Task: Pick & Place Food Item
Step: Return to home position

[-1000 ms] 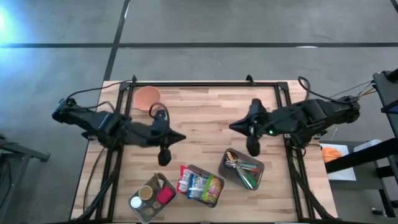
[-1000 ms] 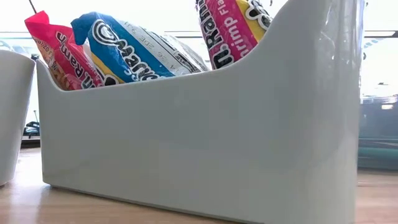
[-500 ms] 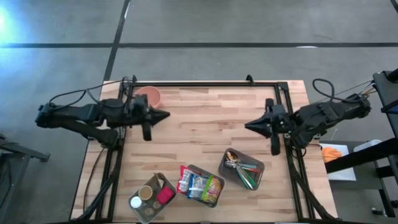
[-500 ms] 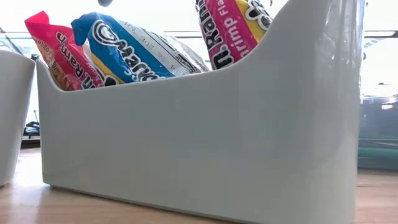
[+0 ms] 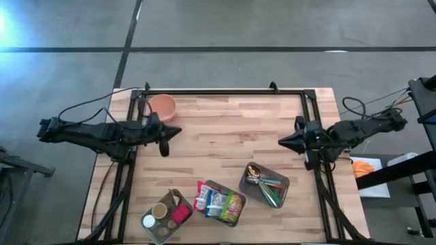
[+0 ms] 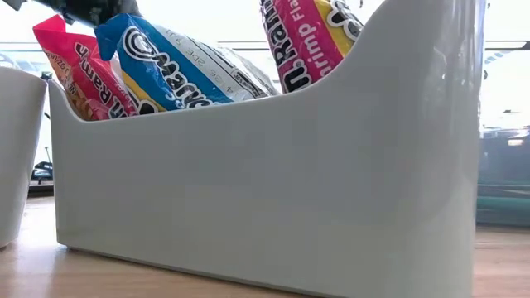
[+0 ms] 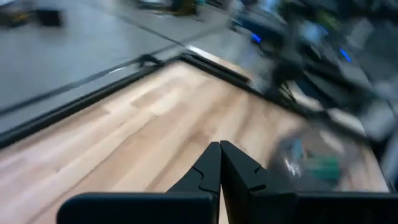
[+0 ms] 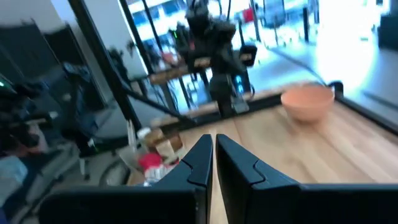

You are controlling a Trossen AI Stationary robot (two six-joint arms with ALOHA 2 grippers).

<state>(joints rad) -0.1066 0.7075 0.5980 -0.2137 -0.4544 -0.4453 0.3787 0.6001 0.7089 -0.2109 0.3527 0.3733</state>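
- Ramen packets (image 5: 219,203), table's 6 o'clock: judged light, crinkly, slippery; best pinched at upper seam.
- Left gripper (image 5: 178,129), right gripper (image 5: 281,142): fingers pressed together, nothing held.

From where I stand, the bare wooden table (image 5: 231,133) lies open between the left gripper (image 5: 174,130) and the right gripper (image 5: 283,142), each with its fingers pressed together. An orange bowl (image 5: 162,105) sits just beside the left gripper, on its far side. Well nearer than both, the left gray bin (image 5: 163,216) and the middle gray bin (image 5: 219,202) crowd the edge. The black bin (image 5: 267,185) sits close to the right gripper.
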